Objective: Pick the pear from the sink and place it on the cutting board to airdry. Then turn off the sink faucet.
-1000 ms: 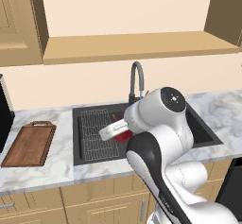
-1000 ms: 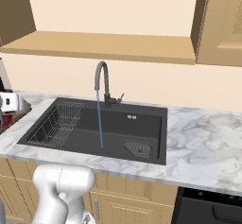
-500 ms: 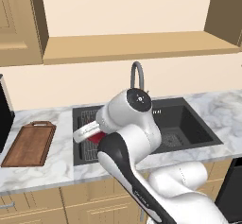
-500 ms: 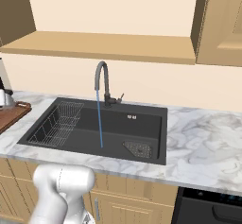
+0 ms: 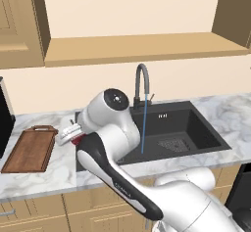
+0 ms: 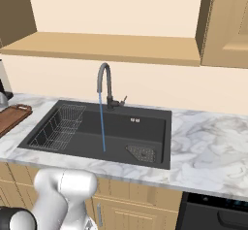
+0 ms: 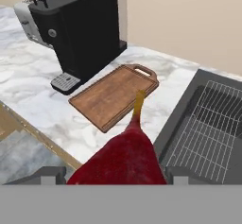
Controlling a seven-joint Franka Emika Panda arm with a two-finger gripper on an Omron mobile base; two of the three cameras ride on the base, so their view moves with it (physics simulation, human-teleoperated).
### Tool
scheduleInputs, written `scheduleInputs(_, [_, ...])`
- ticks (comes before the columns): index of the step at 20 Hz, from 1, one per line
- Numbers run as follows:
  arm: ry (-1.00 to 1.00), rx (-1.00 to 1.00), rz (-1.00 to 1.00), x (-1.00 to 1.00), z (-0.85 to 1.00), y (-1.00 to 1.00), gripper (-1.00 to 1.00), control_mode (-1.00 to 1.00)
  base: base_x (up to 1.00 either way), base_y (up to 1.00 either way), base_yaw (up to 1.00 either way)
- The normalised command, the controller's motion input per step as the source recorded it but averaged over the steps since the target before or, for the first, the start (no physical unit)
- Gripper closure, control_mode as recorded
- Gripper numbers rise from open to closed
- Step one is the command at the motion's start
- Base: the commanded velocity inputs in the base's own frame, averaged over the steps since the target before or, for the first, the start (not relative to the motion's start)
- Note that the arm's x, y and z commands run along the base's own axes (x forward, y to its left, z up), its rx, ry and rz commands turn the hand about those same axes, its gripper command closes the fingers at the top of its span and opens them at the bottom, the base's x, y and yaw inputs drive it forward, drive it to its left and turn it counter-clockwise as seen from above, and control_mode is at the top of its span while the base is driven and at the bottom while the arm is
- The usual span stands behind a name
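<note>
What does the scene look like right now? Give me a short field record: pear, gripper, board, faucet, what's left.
pear: dark red pear held between the fingers of the gripper, above the counter at the sink's left edge
gripper: shut on the pear, not yet over the board
cutting board: cutting board bare, flat on the marble counter between the sink and a black coffee machine
sink faucet: sink faucet running, thin blue stream falling into the basin
wire rack: wire rack in the sink's left half
left to do: set pear on board, shut off faucet
</note>
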Motion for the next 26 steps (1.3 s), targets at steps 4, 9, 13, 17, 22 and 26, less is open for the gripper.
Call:
scheduleInputs(4, [0.0,-0.01,0.0,0.23,-0.3,0.37,1.0,-1.0,0.0,0.0,0.0])
scheduleInputs(9, [0.03,-0.01,0.0,0.33,-0.17,0.42,1.0,-1.0,0.0,0.0,0.0])
scheduleInputs(13, [0.06,0.0,0.0,0.34,-0.14,0.44,1.0,-1.0,0.0,0.0,0.0])
scheduleInputs(17, [0.04,-0.05,0.0,0.2,-0.17,0.45,1.0,-1.0,0.0,0.0,0.0])
scheduleInputs(22, [0.05,-0.07,0.0,0.1,-0.2,0.39,1.0,-1.0,0.0,0.0,0.0])
scheduleInputs(26, [0.03,-0.01,0.0,0.17,-0.18,0.25,1.0,-1.0,0.0,0.0,0.0])
